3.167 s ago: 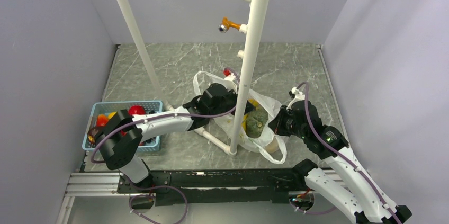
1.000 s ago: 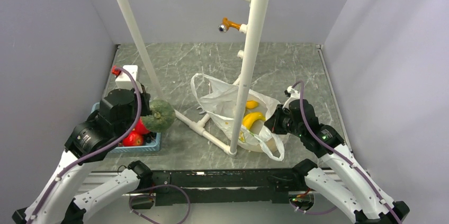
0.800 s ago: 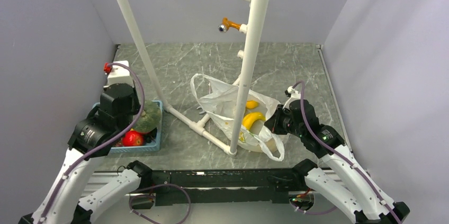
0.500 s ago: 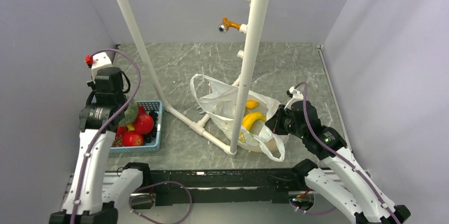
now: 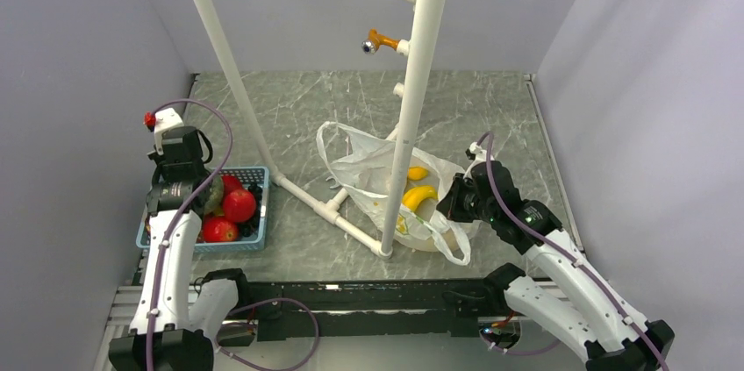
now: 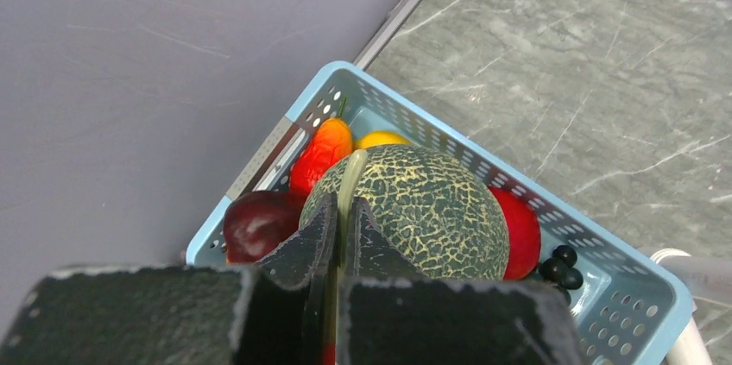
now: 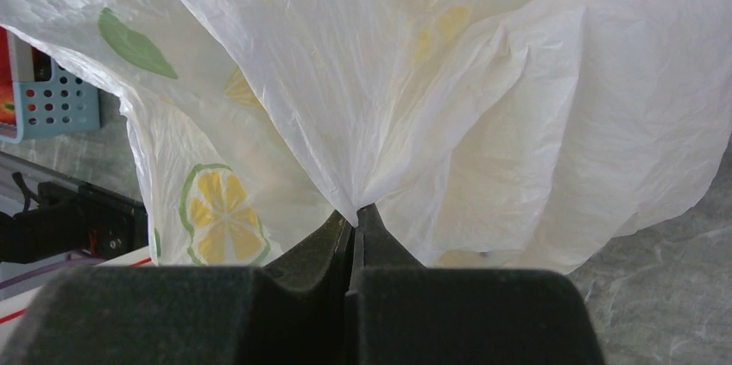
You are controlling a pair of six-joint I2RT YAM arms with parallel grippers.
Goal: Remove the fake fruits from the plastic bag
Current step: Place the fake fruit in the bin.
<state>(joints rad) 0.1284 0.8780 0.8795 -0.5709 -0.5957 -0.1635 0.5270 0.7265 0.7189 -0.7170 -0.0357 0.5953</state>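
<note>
The white plastic bag (image 5: 379, 180) lies open in the middle of the table around the pole; yellow bananas (image 5: 418, 196) show inside it. My right gripper (image 5: 446, 210) is shut on a pinch of the bag's wall (image 7: 362, 184) at its right side. My left gripper (image 6: 344, 210) is shut on the pale stem of the green melon (image 6: 414, 210) and holds it over the light-blue basket (image 6: 634, 257), on the other fruits. In the top view the melon (image 5: 211, 196) sits at the basket's left, beside red apples (image 5: 239, 206).
The basket (image 5: 261, 180) stands at the left near the wall, holding apples, an orange piece (image 6: 324, 154), dark grapes (image 6: 563, 266). A white pipe frame (image 5: 399, 125) rises through the middle, its foot bar (image 5: 338, 213) on the table. Blue and orange taps hang above.
My left arm carried the melon from the bag leftward to the basket and lowered it among the fruits. My right gripper stayed clamped on the bag, shifting slightly.
</note>
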